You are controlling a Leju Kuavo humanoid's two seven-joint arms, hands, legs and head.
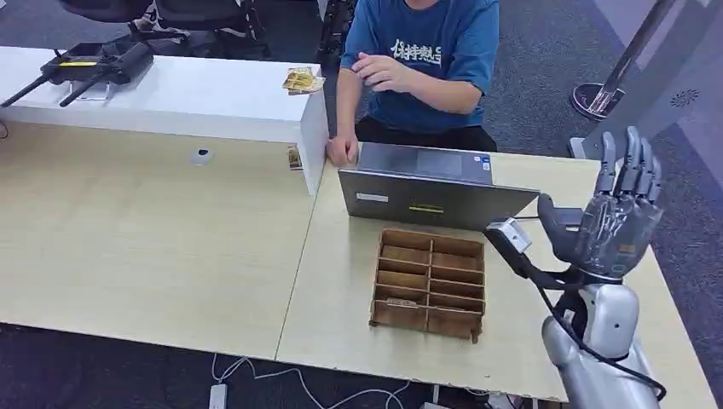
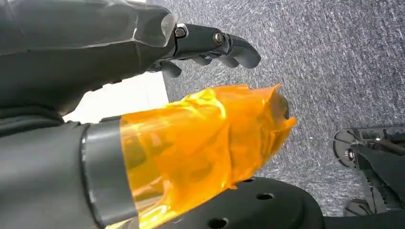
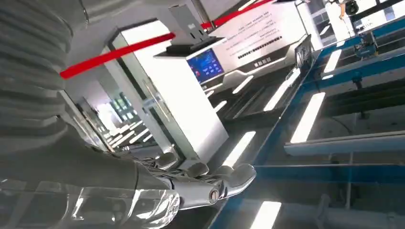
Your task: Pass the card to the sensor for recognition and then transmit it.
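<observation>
The right robot hand (image 1: 618,213) is raised above the right end of the light wooden surface (image 1: 153,247), palm turned inward, its fingers (image 1: 629,166) straight, apart and pointing up with nothing between them; in the right wrist view the same robot hand (image 3: 191,183) reaches out flat and bare against a bright hall with a red strip and a lit screen. The left robot hand (image 2: 143,95) hangs over grey carpet (image 2: 334,57), its thumb wrapped in orange film (image 2: 205,148), its dark fingers (image 2: 224,45) extended and open and holding nothing that can be seen. A brown wooden organiser (image 1: 429,283) with two columns of shallow slots lies on the surface in front of the robot; a pale flat piece rests in a lower left slot, and whether it is the card cannot be told. Just behind the organiser stands a grey laptop (image 1: 435,192), its lid back facing the robot. A person in a blue shirt (image 1: 422,60) sits behind the laptop, one hand (image 1: 341,151) resting on the surface beside it, the other lifted at the chest. A raised white counter (image 1: 170,94) at the far left carries a black device (image 1: 94,64) and some small yellowish packets (image 1: 303,80). A small round white object (image 1: 200,155) lies on the surface below the counter.
</observation>
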